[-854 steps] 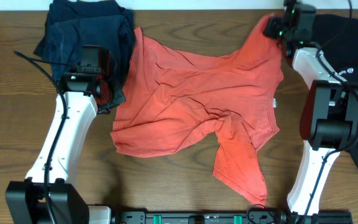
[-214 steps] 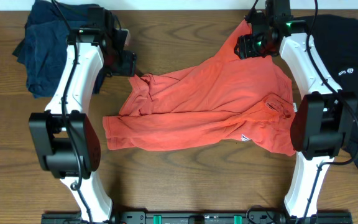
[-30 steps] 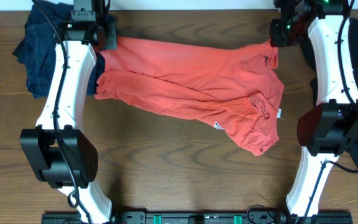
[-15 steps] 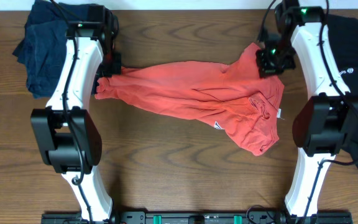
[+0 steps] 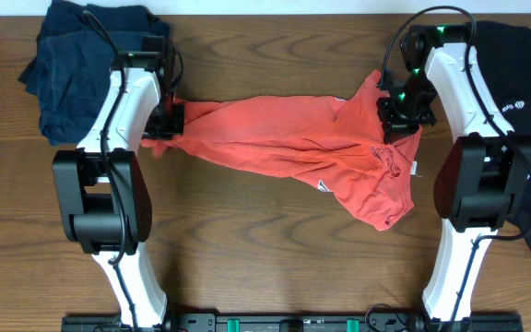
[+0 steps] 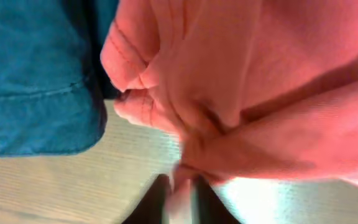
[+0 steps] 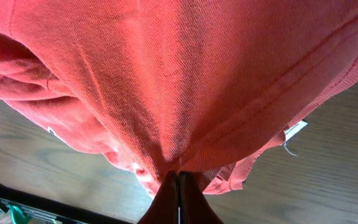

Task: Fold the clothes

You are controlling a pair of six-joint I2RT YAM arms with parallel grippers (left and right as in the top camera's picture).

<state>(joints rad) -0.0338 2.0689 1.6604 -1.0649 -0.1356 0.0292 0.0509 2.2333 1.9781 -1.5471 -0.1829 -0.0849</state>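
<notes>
1. The red-orange T-shirt (image 5: 284, 143) lies on the brown table (image 5: 265, 258), pulled into a long, bunched strip from one arm to the other.
2. The shirt is full of wrinkles. Its right end hangs down in a lumpy heap, and a small white tag (image 5: 411, 168) pokes out there. It does not look like a neat fold yet.
3. The right gripper (image 5: 396, 118) has its two fingers pressed tight together. They pinch a fold of the shirt near its right end.
4. The left gripper (image 5: 166, 123) is at the shirt's left end, and red cloth is bunched up right at its fingers. The close-up picture is blurry, so I cannot tell if the fingers are gripping the cloth or letting go.
5. The navy garments (image 5: 72, 65) sit in a folded pile at the far left corner, just beside the shirt's left end. No one is touching them, and they look folded.
6. The black garment (image 5: 514, 74) with a white logo lies at the right edge, partly under the right arm. It looks unfolded.
7. So I think the job is only at the start. The red shirt needs to be laid flat and folded. After that, the black clothes may need folding too.
</notes>
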